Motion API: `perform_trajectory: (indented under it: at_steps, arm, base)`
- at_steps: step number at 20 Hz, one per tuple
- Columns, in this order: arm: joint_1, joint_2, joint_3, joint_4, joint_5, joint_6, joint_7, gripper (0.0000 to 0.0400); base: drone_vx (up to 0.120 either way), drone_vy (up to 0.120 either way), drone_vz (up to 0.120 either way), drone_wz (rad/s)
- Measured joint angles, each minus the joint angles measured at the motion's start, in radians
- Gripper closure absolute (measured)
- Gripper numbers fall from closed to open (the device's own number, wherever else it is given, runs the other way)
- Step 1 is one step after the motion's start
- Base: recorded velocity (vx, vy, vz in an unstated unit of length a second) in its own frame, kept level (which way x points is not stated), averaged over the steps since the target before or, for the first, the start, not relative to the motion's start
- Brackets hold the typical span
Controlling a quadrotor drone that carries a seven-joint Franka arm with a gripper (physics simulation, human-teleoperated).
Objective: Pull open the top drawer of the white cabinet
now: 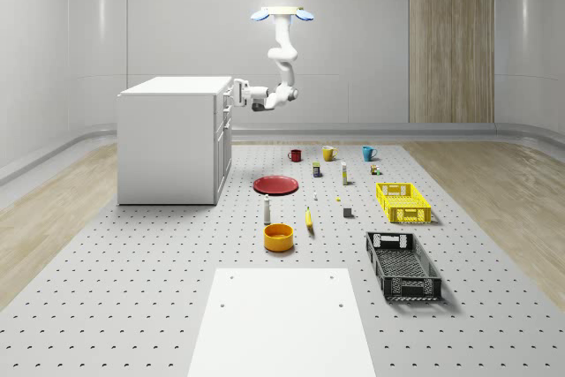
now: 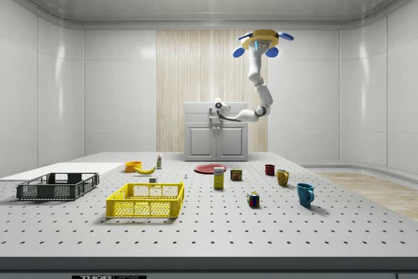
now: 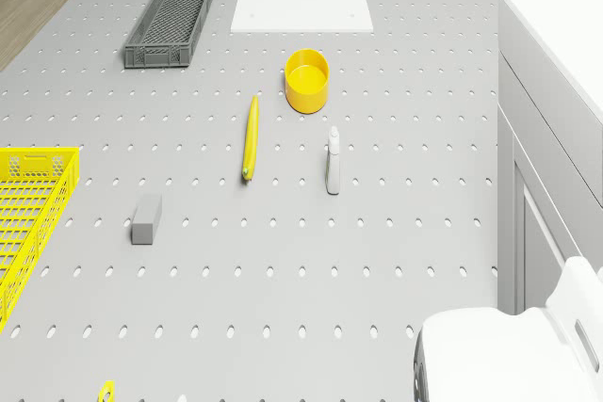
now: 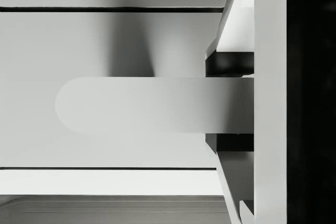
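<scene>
Drone [image 1: 282, 13] hovering beside white cabinet [image 1: 169, 140], pincer [image 1: 240, 92] at top drawer handle [image 4: 131, 104]

A simulated lab: perforated test floor [image 1: 132, 306] (bare panelled walls all round).

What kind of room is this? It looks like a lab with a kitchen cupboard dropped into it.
Probably a simulated robot test room, not a home: a large perforated table carries a white cabinet, crates and cups, while a drone hovers beside the cabinet, its gripper at the top drawer.
</scene>
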Motion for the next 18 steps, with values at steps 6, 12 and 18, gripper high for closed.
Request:
perform_trajectory:
  at_steps: [6, 12, 18]
  arm:
    - [-0.013, -0.016, -0.011, -0.018, -0.013, -0.019, -0.02, 0.0276]
    - [-0.026, -0.034, -0.025, -0.035, -0.026, -0.043, -0.009, 0.0286]
    - [-0.046, -0.069, -0.058, -0.063, -0.064, -0.084, 0.016, 0.0283]
  base:
    - [0.0, 0.0, 0.0, 0.0]
    - [0.0, 0.0, 0.0, 0.0]
    - [0.0, 0.0, 0.0, 0.0]
